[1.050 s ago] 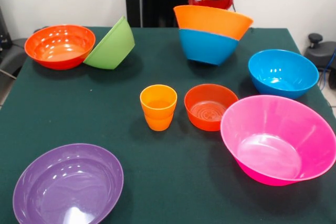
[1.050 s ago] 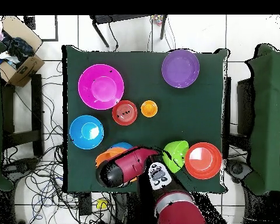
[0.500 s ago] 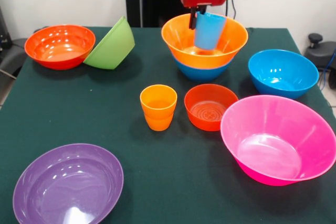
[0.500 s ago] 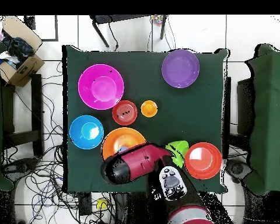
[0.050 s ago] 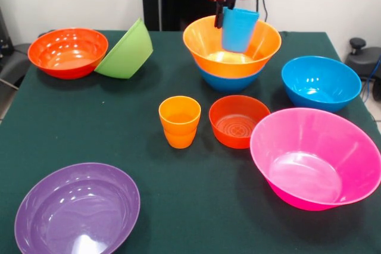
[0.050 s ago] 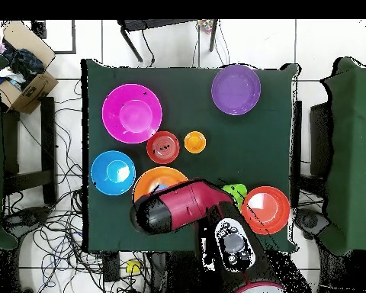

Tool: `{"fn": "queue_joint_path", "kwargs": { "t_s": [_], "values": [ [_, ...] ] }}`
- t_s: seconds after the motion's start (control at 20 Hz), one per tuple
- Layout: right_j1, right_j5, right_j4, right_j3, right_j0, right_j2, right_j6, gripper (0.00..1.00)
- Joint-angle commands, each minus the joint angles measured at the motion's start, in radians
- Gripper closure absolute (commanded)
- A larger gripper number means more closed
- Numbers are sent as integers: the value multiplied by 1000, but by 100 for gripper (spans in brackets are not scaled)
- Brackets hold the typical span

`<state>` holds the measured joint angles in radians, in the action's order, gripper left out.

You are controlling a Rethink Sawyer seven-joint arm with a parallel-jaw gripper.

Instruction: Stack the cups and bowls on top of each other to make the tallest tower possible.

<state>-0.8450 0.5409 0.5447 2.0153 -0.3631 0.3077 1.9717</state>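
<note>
Starting at the left of the front view, a red-orange bowl (image 5: 68, 52) sits on the green table (image 5: 178, 194) with a lime green bowl (image 5: 126, 50) tilted against its rim, and a purple bowl (image 5: 77, 209) lies at the near corner. Toward the middle stand the stacked orange cups (image 5: 179, 121) and, just beside them, a small red-orange bowl (image 5: 239, 121). Behind these the orange bowl (image 5: 229, 49) nests upright in a blue bowl (image 5: 229, 80). Above it the gripper (image 5: 232, 19) is clamped on the rim of the light blue cup (image 5: 239, 30), which hangs slightly tilted over the orange bowl's hollow. To the right are another blue bowl (image 5: 321, 82) and the large pink bowl (image 5: 317, 157). Compared with half a second ago, the cup hangs a little higher; nothing else has shifted.
</note>
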Motion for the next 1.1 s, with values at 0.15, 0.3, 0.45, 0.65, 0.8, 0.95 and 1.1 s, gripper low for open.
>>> {"fn": "queue_joint_path", "kwargs": {
  "t_s": [0.15, 0.3, 0.45, 0.65, 0.8, 0.95, 1.1],
  "values": [
    [50, 74, 6, -79, 0, 96, -91, 100],
    [70, 48, 15, -74, 1, 88, -67, 100],
    [78, 24, 30, -63, 2, 83, -61, 100],
    [80, 4, 41, -43, -9, 82, -66, 100],
    [78, 1, 45, -37, -12, 80, -68, 100],
    [78, 6, 45, -33, -19, 81, -75, 100],
    [80, 9, 45, -31, -21, 79, -77, 100]
  ]
}}
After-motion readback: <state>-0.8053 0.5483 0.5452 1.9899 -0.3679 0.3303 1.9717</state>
